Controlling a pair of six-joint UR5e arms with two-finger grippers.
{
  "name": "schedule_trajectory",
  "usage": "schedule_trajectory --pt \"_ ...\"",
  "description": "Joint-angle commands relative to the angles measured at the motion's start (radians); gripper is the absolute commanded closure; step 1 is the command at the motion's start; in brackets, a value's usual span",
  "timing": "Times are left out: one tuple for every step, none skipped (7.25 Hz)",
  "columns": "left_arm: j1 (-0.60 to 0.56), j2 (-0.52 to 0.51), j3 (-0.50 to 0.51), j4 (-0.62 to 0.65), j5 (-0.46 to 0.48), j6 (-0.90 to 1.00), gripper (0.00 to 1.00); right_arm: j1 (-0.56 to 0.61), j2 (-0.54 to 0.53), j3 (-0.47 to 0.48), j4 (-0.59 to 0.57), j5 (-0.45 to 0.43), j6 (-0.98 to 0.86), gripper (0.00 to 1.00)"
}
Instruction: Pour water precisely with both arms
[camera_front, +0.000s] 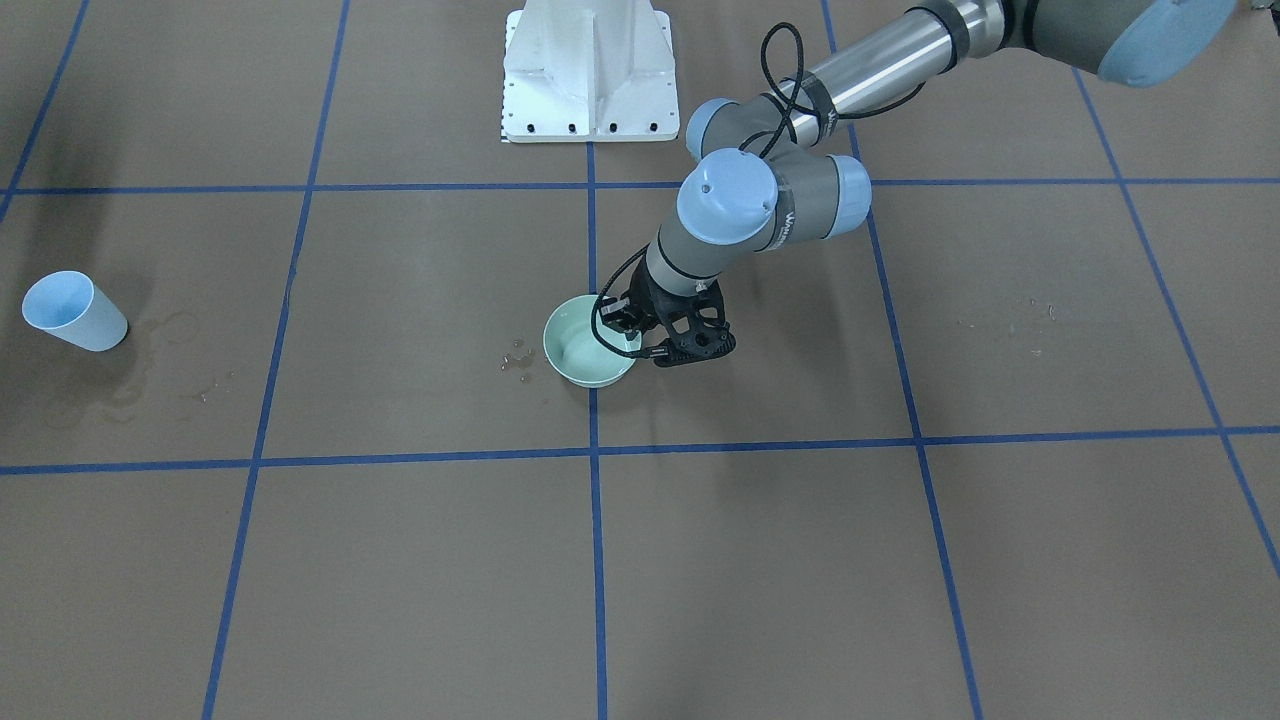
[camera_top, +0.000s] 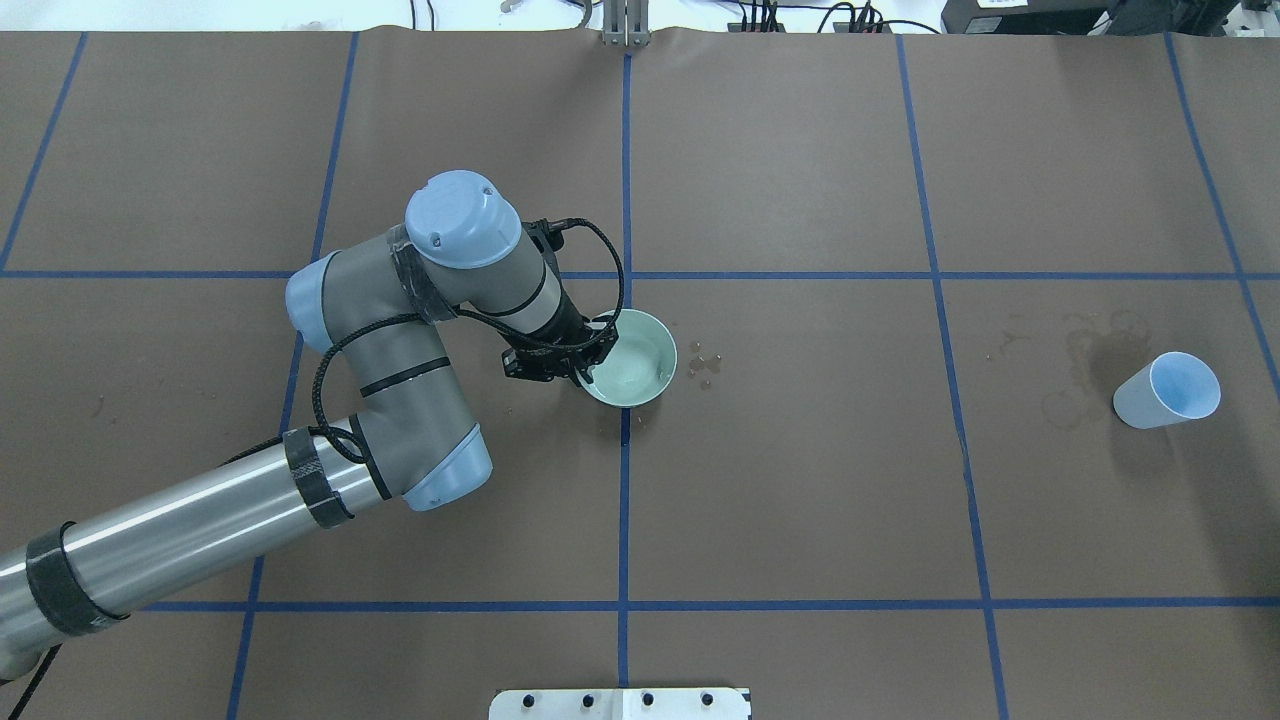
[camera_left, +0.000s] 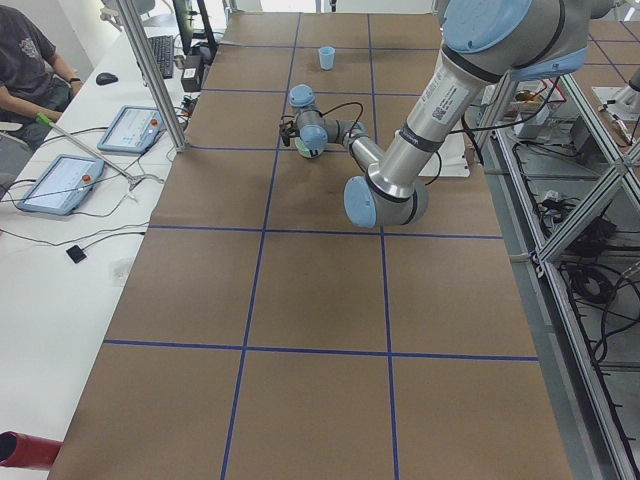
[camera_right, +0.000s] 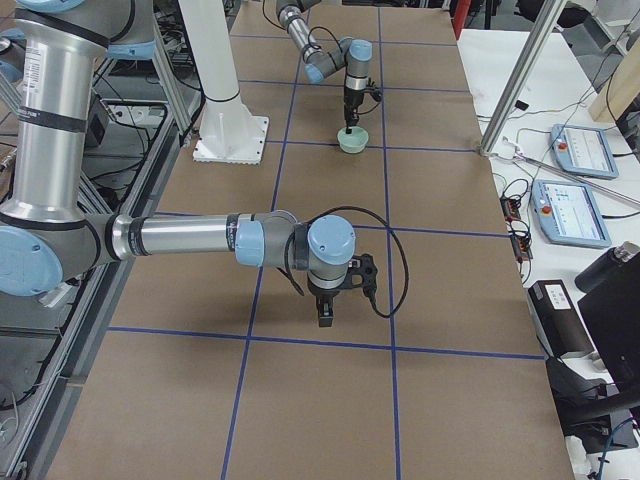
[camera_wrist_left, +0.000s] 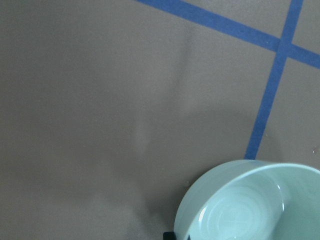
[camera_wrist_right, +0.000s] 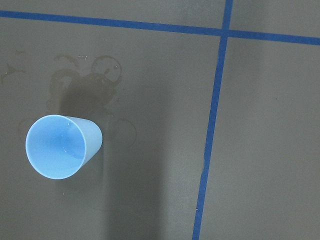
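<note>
We see the water (camera_wrist_left: 235, 217) as a shallow, glinting pool in the bottom of the pale green bowl (camera_top: 662, 343). The bowl stands flat at the middle of the table (camera_top: 800, 500), on a blue tape line (camera_top: 622, 500) that runs from near to far. A few drops (camera_top: 705, 365) lie on the brown surface just right of the bowl.

The left arm (camera_top: 400, 400) reaches in from the left and bends down to the bowl. The left gripper (camera_front: 634, 345) straddles the bowl's left rim, one finger inside and one outside, pinched together on it. In the left wrist view only a black fingertip (camera_wrist_left: 169, 235) shows, against the outer wall.

Well apart from the bowl, far to the right, a light blue cup (camera_top: 1165, 390) stands upright with pale dried rings and stains (camera_top: 1085, 350) just beside it. The right wrist camera looks straight down on this cup and shows no fingers.

The right arm (camera_right: 180, 240) stretches out over the table, and the right gripper (camera_right: 325, 318) points downward. It appears only in the side view, so we cannot tell whether its fingers are apart or together.

The white pedestal (camera_front: 585, 70) stands at the table's near edge.
</note>
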Motion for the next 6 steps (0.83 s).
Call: schedule_trajectory --pt "-0.029 0.009 -0.045 0.003 -0.014 0.000 0.22 0.000 0.002 0.000 0.000 0.000 0.000 0.00" --pt "-0.042 0.055 -0.103 0.005 -0.026 0.000 0.01 0.000 0.002 0.000 0.002 -0.002 0.000 0.00" --pt "-0.051 0.076 -0.151 0.006 -0.028 -0.002 0.01 0.000 0.008 0.000 0.002 -0.003 0.005 0.00" --pt "-0.054 0.130 -0.227 0.018 -0.028 -0.003 0.01 0.000 0.014 -0.002 0.003 -0.008 0.008 0.00" --pt "-0.056 0.165 -0.298 0.061 -0.028 -0.003 0.01 0.000 0.011 0.008 0.005 0.000 0.003 0.00" --pt "-0.056 0.205 -0.365 0.114 -0.027 -0.003 0.01 0.000 -0.018 0.005 0.096 0.039 0.003 0.00"
